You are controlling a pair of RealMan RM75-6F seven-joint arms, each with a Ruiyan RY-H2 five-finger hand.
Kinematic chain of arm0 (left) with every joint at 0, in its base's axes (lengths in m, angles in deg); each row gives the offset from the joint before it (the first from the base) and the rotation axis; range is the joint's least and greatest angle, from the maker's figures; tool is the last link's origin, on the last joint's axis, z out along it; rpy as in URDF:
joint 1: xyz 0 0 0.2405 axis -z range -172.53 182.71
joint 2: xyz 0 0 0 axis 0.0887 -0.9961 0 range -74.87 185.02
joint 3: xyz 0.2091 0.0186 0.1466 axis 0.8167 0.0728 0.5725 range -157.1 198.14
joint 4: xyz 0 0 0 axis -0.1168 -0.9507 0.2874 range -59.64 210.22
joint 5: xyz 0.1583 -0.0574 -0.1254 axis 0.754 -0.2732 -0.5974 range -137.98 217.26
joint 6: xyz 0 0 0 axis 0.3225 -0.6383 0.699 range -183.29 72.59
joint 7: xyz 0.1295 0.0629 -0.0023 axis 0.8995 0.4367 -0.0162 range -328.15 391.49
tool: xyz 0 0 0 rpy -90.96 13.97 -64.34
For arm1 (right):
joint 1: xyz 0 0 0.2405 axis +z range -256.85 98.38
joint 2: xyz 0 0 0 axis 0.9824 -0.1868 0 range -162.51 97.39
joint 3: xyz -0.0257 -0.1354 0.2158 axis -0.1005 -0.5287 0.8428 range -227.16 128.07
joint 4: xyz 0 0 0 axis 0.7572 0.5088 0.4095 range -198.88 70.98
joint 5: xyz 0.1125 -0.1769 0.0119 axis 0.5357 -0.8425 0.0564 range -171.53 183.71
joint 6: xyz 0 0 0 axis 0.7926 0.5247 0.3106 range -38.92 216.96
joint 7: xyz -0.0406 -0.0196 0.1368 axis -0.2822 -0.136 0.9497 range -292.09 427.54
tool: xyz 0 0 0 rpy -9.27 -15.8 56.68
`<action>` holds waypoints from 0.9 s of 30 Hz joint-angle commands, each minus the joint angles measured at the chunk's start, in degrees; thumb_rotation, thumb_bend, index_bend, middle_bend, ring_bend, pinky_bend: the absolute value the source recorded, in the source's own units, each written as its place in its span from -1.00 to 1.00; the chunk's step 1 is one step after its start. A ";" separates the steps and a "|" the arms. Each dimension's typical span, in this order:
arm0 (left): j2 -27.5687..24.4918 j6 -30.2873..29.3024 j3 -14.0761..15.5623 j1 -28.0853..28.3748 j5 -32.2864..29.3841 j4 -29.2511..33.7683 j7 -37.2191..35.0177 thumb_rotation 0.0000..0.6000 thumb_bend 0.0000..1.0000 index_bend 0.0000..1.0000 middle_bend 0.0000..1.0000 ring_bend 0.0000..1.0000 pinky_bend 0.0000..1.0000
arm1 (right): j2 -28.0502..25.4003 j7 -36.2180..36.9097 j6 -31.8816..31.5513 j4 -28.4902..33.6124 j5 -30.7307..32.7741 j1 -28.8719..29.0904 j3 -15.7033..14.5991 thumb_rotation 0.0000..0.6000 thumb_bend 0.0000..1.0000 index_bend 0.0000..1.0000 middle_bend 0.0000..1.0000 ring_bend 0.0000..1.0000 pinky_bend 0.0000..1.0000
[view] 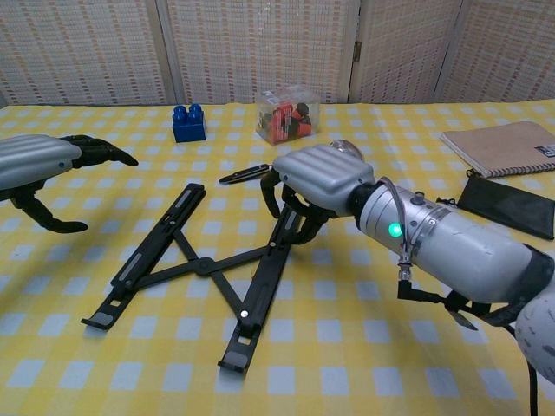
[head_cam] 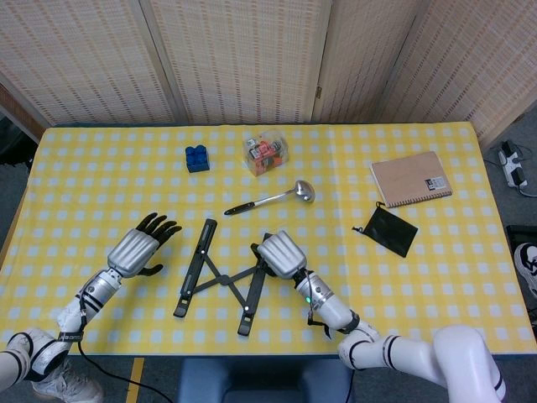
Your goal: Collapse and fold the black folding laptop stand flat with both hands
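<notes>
While the black folding laptop stand (head_cam: 221, 276) lay on the yellow checked tablecloth (head_cam: 436, 277) near the front edge of the table, its two long rails were spread apart in a narrow V, and thin crossed bars joined them in the middle. It was not yet flat together. The right hand (head_cam: 279, 254) rested on the far end of the right rail, and in the chest view its dark fingers (view: 287, 204) curled down around this rail, so the hand gripped the stand (view: 192, 267). The left hand (head_cam: 138, 248) was just beside the left rail, to the left of it, and did not touch it. Its fingers were apart and only a little bent, and it held nothing (view: 39, 162).

Behind the stand, a metal ladle with a black handle (head_cam: 270, 198) lay on the cloth, close to the far ends of the rails. Further back stood a blue toy building block (head_cam: 197, 158) and a clear plastic box with red and dark small things inside (head_cam: 266, 154). To the right, well apart from the stand, were a black cloth pouch (head_cam: 386, 230) and a brown spiral notebook (head_cam: 410, 178). A woven folding screen (head_cam: 252, 59) stood behind the table.
</notes>
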 commanded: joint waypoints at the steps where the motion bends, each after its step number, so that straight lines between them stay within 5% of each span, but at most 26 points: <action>1: 4.19 0.46 -1.17 1.88 0.44 -6.27 1.31 1.00 -0.49 -0.76 -0.73 -0.92 -0.91 | -6.04 -1.99 -1.99 10.33 -0.32 -1.46 -0.34 1.00 -0.49 0.15 0.72 0.91 0.80; 10: 12.23 -3.29 -0.89 3.53 3.22 -18.32 1.60 1.00 -0.74 -0.79 -0.73 -0.84 -0.81 | -10.52 -7.17 -3.19 19.04 1.85 -2.93 -0.95 1.00 -0.49 0.15 0.72 0.91 0.80; 27: 21.57 -4.08 0.63 6.16 4.74 -29.76 -3.86 1.00 -0.91 -0.77 -0.71 -0.81 -0.91 | -7.13 -9.96 -0.16 14.69 5.04 -2.42 -3.78 1.00 -0.49 0.14 0.72 0.91 0.80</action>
